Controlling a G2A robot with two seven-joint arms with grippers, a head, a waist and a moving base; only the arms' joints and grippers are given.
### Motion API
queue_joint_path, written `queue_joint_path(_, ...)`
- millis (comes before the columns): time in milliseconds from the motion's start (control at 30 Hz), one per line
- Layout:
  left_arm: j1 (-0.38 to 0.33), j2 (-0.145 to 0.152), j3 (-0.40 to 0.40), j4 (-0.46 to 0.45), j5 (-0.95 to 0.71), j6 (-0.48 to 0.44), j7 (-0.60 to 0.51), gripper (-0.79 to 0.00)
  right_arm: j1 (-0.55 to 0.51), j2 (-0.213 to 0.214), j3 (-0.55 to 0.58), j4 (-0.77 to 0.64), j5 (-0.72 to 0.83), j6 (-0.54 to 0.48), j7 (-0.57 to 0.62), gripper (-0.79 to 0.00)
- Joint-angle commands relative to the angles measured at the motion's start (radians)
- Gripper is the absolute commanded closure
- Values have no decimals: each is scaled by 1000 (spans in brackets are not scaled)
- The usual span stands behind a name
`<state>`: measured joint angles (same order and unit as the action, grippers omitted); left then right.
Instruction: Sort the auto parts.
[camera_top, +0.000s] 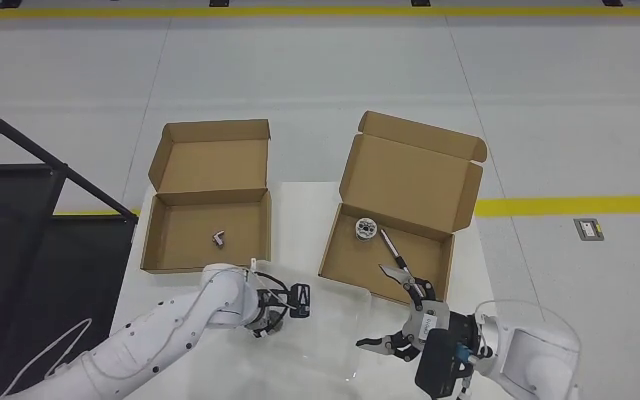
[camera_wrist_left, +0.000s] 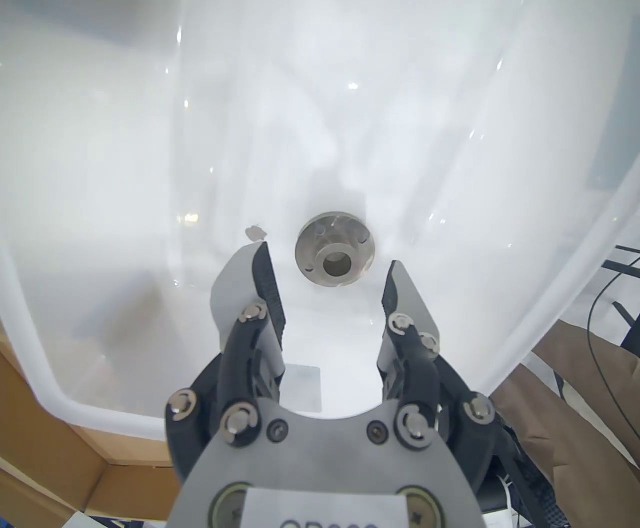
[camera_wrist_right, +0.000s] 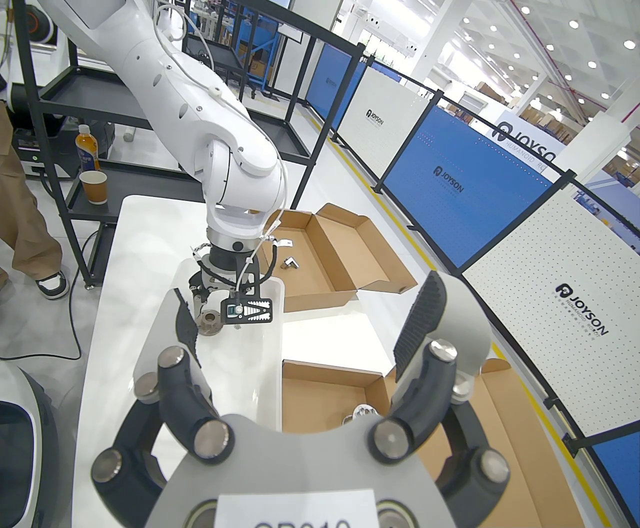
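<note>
Pick-up step, I'd say: left claw (camera_wrist_left: 326, 257) hangs open over the metal flange (camera_wrist_left: 334, 256) in the clear tub (camera_wrist_left: 75, 407); next, lower and close. Right claw (camera_wrist_right: 306, 289) open, empty.

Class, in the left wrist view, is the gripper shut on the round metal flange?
No: the left gripper is open, with gaps between both fingers and the flange.
</note>
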<state>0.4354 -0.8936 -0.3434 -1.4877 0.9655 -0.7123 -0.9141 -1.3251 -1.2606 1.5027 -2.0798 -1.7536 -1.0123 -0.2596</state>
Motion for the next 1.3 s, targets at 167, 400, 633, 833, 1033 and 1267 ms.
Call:
queue_joint_path(167,14,-19,0,14,11,1,-2,-425,0,0,0,0,0,0,0,-785)
queue_joint_path(400,34,-23,-16,19,27,12,-9,-366,0,0,0,0,0,0,0,-785)
queue_joint_path(633,64,-20,-35,6,50,27,-12,-379,0,0,0,0,0,0,0,-785)
queue_joint_path(833,83,-25,-46,15,81,37,-2,-366,0,0,0,0,0,0,0,-785)
queue_joint_path(1033,99,-33,-61,32,111,63,27,-351,0,0,0,0,0,0,0,-785)
queue_joint_path(1267,117,-38,-80,51,124,59,44,-323,0,0,0,0,0,0,0,-785)
